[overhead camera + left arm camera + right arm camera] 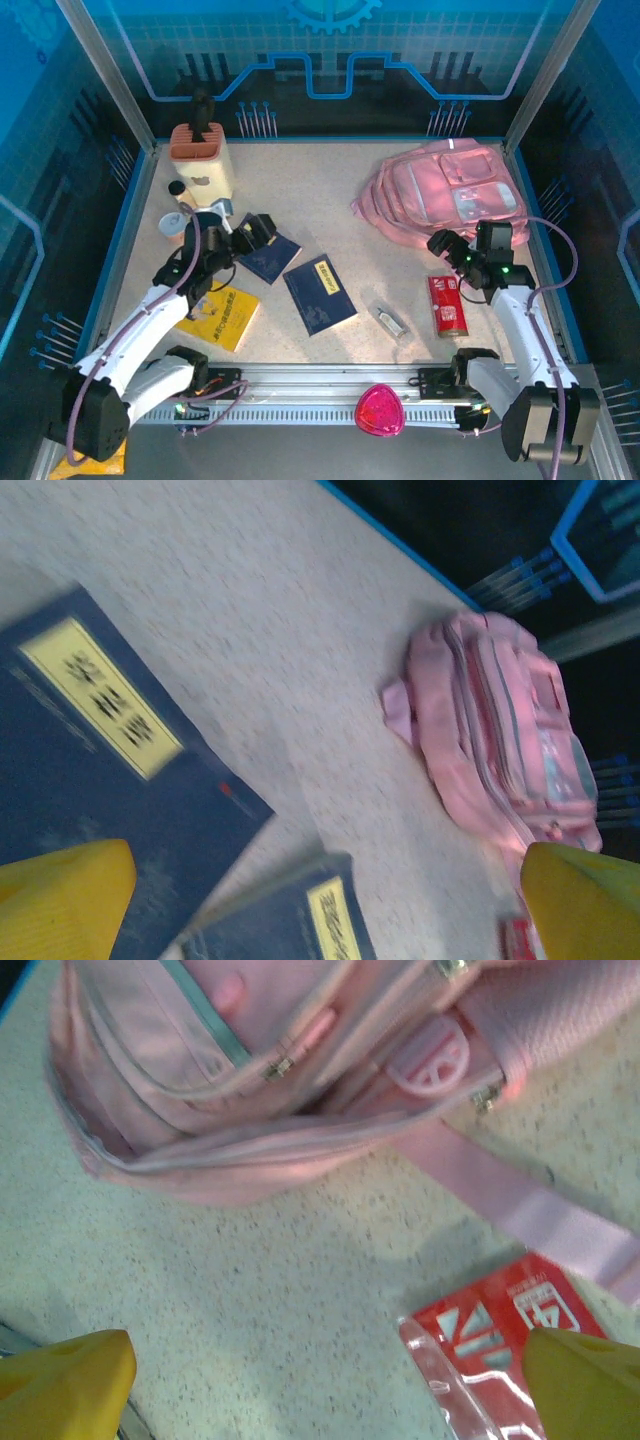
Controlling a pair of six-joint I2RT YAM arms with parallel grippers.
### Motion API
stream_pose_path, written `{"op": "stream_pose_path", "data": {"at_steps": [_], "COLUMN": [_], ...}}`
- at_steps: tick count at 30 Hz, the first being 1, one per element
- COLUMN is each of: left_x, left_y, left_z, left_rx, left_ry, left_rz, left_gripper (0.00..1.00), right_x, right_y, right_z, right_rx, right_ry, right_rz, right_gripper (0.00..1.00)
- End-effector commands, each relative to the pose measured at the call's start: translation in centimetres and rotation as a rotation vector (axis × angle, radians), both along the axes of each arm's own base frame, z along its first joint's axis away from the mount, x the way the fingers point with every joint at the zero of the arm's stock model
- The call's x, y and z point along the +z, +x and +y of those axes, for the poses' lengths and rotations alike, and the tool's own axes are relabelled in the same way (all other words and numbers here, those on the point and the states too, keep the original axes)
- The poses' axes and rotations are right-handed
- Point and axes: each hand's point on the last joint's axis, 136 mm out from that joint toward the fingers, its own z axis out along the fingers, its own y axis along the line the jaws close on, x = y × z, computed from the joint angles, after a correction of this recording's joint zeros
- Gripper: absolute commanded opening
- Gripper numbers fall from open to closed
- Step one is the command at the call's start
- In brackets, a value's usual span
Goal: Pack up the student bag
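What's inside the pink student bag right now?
Nothing shows inside the student bag; its pink fabric covers the interior, so contents cannot be judged. A blue book, the yellow book and the red packet lie outside on the table.

Speckled tabletop (300, 190), blue circuit-print walls (400, 40), metal posts (105, 65)

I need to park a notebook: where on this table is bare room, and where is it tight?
Widest patch: the far middle of the table, between the cream holder and the student bag. A smaller one: bordered by the near navy book, the bag and the red packet. Crowded: the left, around the left gripper and yellow book.
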Motion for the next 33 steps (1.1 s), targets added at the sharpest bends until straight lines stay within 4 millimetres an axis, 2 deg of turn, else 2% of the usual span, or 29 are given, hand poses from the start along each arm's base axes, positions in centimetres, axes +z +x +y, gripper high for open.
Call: {"op": "stream_pose_path", "data": {"at_steps": [1, 5, 10, 13, 16, 21, 25, 33], "left_x": [0.2, 0.3, -0.2, 0.8, 1.5, 0.9, 0.4, 0.8], "left_y": [-1.0, -1.8, -1.9, -1.6, -1.3, -0.4, 0.5, 2.2], "left_z": [-2.6, -6.1, -8.9, -10.4, -11.9, -13.5, -14.3, -14.9], "left_rx": [-0.063, -0.176, -0.251, -0.284, -0.324, -0.36, -0.382, -0.4], "left_ry": [-0.023, -0.001, 0.025, 0.01, 0.017, 0.024, 0.054, 0.138], "left_rz": [0.077, 0.065, 0.045, 0.034, 0.021, 0.064, 0.066, 0.052], "left_gripper": [0.99, 0.99, 0.99, 0.99, 0.99, 0.99, 0.99, 0.99], "right_x": [-0.5, -0.7, -1.7, -0.6, -1.0, -3.4, -4.9, -8.0], "right_y": [-1.4, -0.5, 1.0, 2.9, 3.8, 5.0, 6.7, 9.1], "right_z": [-0.4, -2.0, -4.4, -5.9, -6.8, -7.7, -7.6, -7.7], "right_rx": [-0.069, -0.132, -0.238, -0.258, -0.28, -0.36, -0.344, -0.337], "right_ry": [0.078, 0.095, 0.178, 0.211, 0.226, 0.303, 0.329, 0.343], "right_rz": [0.109, 0.084, 0.062, 0.022, 0.062, 0.09, 0.107, 0.159], "right_gripper": [1.0, 1.0, 1.0, 1.0, 1.0, 1.0, 0.99, 0.82]}}
